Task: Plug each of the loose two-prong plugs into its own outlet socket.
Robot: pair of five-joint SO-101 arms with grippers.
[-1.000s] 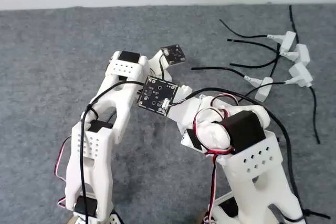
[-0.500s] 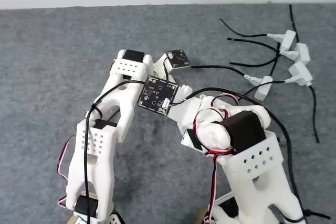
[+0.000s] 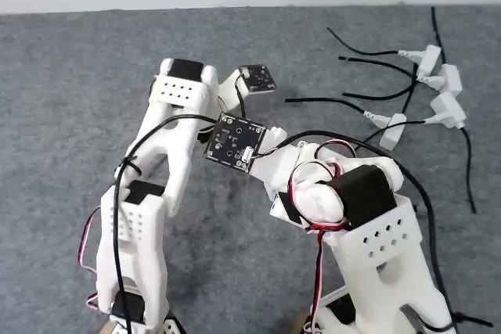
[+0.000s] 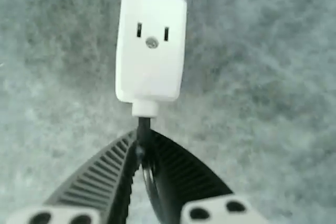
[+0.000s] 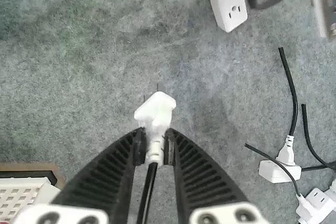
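Lining up one plug with its socket is, as I judge it, the step being worked, near the centre of the high view where the two arms are meeting over the grey tabletop (image 3: 70,76). The left claw (image 4: 140,148) is pinching down narrow on the black cord just behind the white socket (image 4: 151,45), whose slotted face is turning up toward the wrist camera. The right claw (image 5: 154,142) is clamping the body of the two-prong plug (image 5: 155,109), with the prongs pointing away from the claw. They are hanging well apart from the socket and at an angle to it. The next move is probably calling for swinging the plug round until the prongs are facing the slots squarely, then pushing straight in while the left claw is bracing. Other corded pieces (image 3: 434,84) are lying in the upper right of the high view.
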